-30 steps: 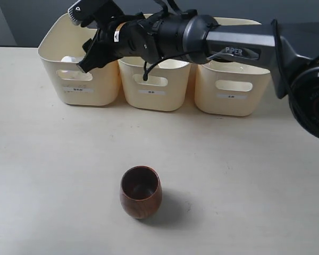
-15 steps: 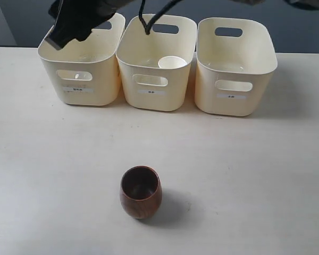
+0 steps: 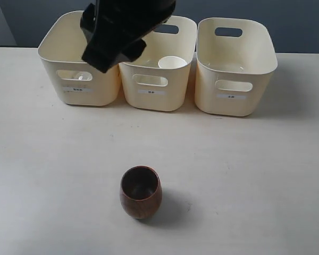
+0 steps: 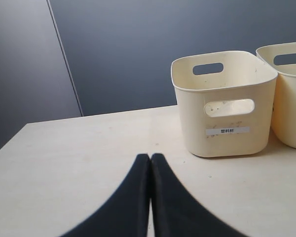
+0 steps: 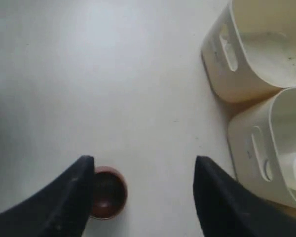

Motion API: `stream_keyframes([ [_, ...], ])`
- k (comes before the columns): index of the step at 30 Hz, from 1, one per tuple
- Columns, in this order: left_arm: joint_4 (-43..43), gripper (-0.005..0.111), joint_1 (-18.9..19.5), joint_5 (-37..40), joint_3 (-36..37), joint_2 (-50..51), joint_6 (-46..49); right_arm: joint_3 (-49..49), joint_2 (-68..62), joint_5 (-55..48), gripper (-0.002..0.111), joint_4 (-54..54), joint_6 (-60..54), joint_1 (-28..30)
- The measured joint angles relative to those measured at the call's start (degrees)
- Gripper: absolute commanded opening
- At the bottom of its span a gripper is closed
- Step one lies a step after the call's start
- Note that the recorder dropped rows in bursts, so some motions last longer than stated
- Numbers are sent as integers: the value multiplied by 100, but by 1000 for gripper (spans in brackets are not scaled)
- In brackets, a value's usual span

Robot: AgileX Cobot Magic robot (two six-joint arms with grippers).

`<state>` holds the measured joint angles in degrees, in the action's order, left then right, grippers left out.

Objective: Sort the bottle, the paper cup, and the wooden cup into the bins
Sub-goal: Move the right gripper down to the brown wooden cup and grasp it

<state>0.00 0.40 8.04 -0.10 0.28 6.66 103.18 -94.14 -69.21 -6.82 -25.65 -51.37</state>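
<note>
While wooden cup (image 3: 141, 192) stands alone on table (image 3: 244, 175), right jaws wide, left jaws pressed together, empty.

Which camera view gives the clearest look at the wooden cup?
The exterior view shows the wooden cup best: it stands upright, sharp and whole, alone on the table in front of the bins. The right wrist view shows it blurred from above, partly behind a finger of the open right gripper. The left wrist view does not show it.
</note>
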Motion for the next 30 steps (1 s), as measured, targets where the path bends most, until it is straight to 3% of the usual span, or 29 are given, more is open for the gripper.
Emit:
stream_keyframes([
  [15, 0, 0, 0, 0, 0, 0, 0, -826, 13, -62, 57, -123, 168, -747],
  [30, 0, 0, 0, 0, 0, 0, 0, -1608, 13, -76, 57, -69, 499, -823],
])
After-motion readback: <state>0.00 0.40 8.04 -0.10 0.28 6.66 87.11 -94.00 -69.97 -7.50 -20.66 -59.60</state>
